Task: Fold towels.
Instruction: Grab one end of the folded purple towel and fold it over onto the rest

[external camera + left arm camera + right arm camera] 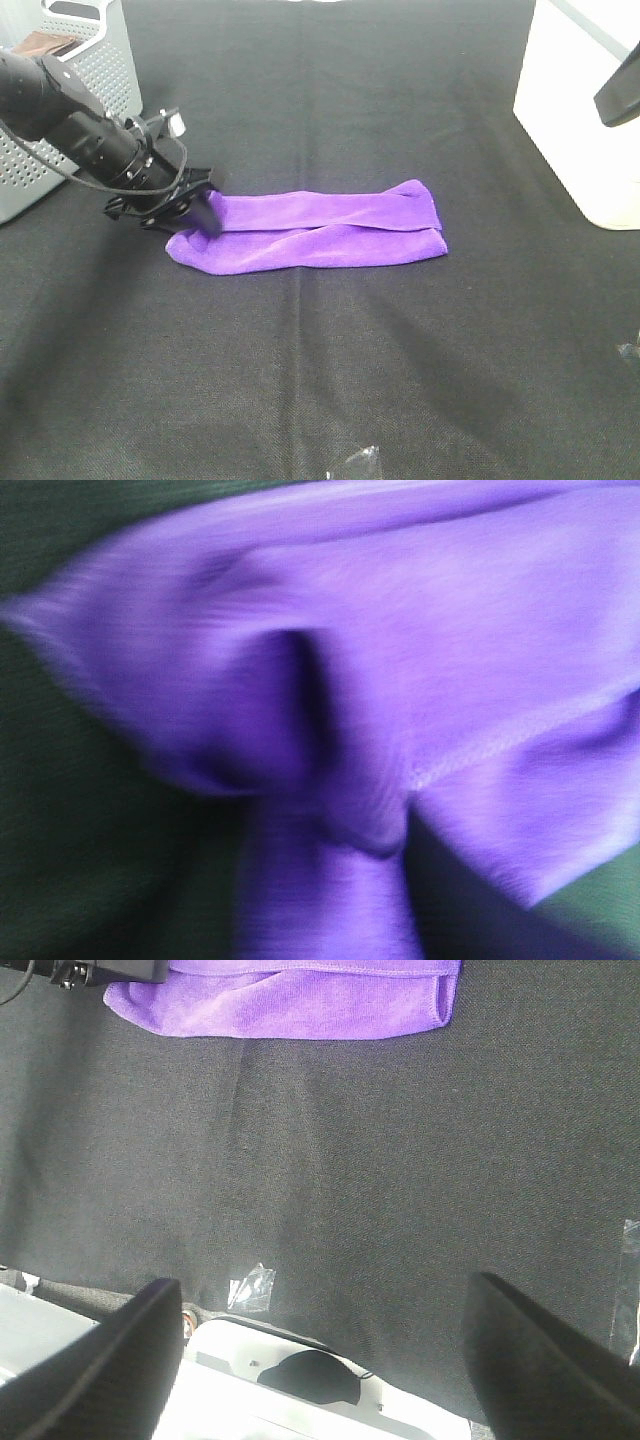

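Bright purple folded microfibre towel [320, 235], long axis parallel to near edge of bench [300, 380]; left-edge end at left pincer [205, 212], perhaps pinched; cannot tell through blur.

Left arm [70, 120] reaches in from left, wrist tilted down, left gripper [195, 212] low; jaw gap unclear. Right gripper [322, 1290] raised, 2 fingers [110, 1360] spread wide.

The towel [310, 232] lies as a long strip across the middle of the bench [320, 380], running left to right. The left end effector [195, 205] is at its left end, touching it. Behind, a basket [90, 70] stands far left and a box [575, 110] far right. The right end effector [320, 1295] hangs over the bench, well apart from the towel.
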